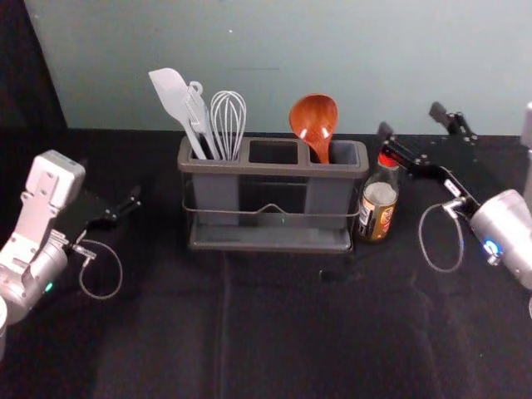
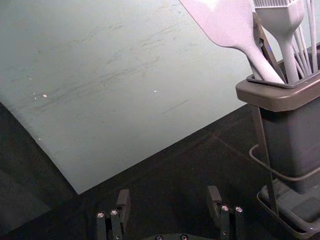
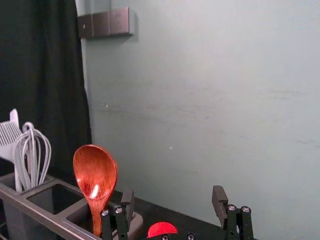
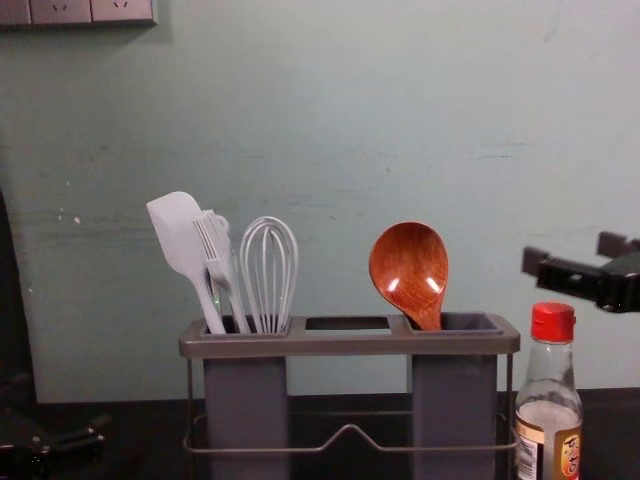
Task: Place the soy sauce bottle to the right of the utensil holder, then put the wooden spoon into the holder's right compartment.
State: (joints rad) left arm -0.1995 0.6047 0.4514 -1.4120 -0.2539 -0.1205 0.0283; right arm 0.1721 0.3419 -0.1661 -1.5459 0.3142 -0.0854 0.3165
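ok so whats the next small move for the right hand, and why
I'd probably move the right hand down and away to the right: the wooden spoon stands in the right compartment, the soy sauce bottle is right of the utensil holder, and the hand is open, empty and near the bottle's red cap.

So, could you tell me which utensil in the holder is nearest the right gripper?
The wooden spoon, the only reddish-brown one, alone in the right compartment; the pale utensils stand in the left compartment, farther from the right gripper.
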